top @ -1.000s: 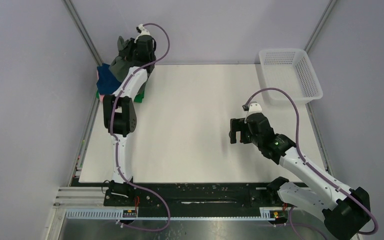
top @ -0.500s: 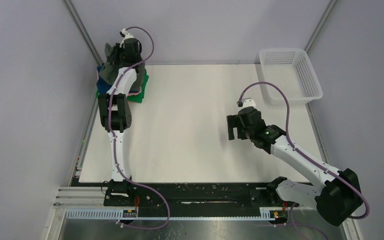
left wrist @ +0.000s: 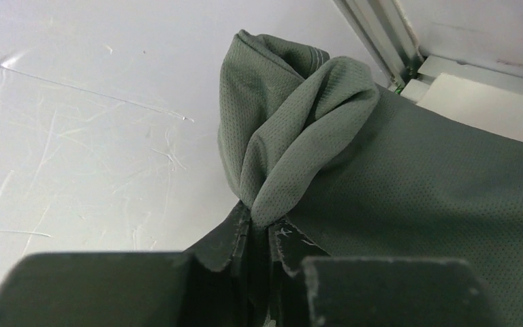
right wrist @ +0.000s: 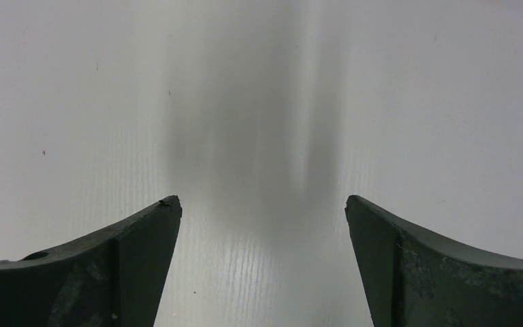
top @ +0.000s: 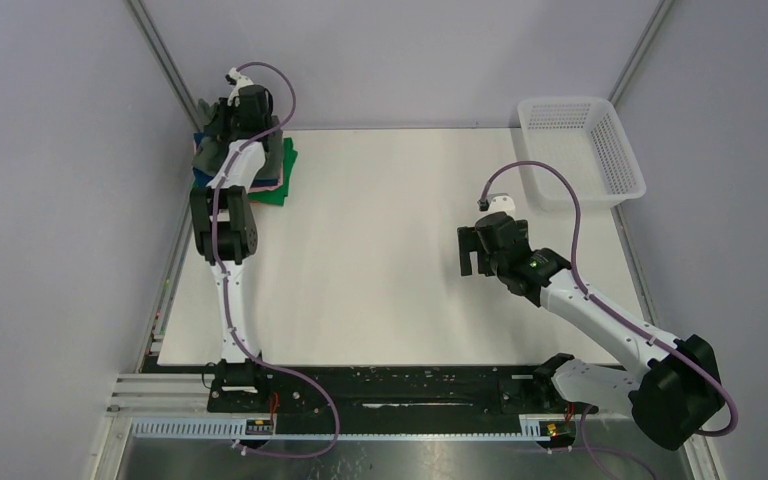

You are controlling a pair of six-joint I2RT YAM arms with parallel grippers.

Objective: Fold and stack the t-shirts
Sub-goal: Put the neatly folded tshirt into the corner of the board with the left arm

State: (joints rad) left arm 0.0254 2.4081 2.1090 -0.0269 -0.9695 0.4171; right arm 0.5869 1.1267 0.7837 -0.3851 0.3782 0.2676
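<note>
Left gripper point(left wrist: 259, 228) pinches the grey-green t-shirt point(left wrist: 395, 177) over the far-left corner stack of folded t-shirts point(top: 282, 186), seemingly the last; right gripper point(right wrist: 262, 204) gapes empty.

Wide bare white table point(top: 380, 260) between the arms, mesh basket point(top: 615, 150) filling the far right corner, folded shirts point(top: 283, 188) and grey-green shirt point(left wrist: 415, 184) pinched by left gripper point(left wrist: 262, 230) crowding the far left corner against the wall, right gripper point(right wrist: 262, 204) spread over bare surface
</note>
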